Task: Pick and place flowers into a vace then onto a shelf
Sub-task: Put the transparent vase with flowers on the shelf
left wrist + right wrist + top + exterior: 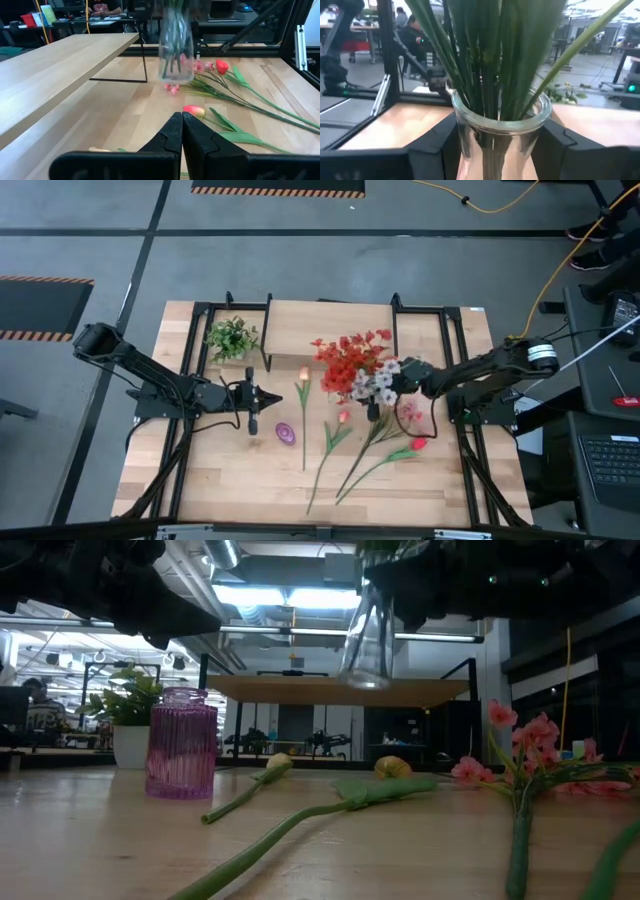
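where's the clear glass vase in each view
High view: clear glass vase hidden under its blooms, at the right claw.
Low view: hanging in the air at top centre, above the shelf.
Left wrist view: blurred, top centre.
Right wrist view: rim at centre, between the fingers.
Shared landmark: the shelf.

glass vase (176, 47) blurry above the table (115, 115), top cut off, flowers (495, 55) blooms out of sight above its rim

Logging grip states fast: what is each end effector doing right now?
Left end effector: closed, empty.
Right end effector: closed around the glass vase of flowers.
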Tool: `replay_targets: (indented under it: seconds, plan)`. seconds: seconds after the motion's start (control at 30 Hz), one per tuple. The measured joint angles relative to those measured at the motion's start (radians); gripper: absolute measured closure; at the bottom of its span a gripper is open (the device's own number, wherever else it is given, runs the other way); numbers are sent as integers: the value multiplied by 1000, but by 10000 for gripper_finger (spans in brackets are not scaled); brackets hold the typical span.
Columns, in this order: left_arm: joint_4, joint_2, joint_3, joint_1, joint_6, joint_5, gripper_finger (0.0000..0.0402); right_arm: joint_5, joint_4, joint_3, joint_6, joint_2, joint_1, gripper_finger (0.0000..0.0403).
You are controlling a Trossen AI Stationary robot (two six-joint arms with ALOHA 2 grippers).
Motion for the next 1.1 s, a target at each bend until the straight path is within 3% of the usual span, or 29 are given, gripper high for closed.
replay_targets:
  seconds: [0.27,0.67,1.1]
  plan:
    - [0,0,0,0,3,0,398,8,-176,32,-2,-129,-86,225]
    - [0,0,0,0,2,0,398,7,-536,264,-80,-146,-192,225]
    - [-3,0,0,-1,3,1,398,7,-596,266,-69,-182,-391,225]
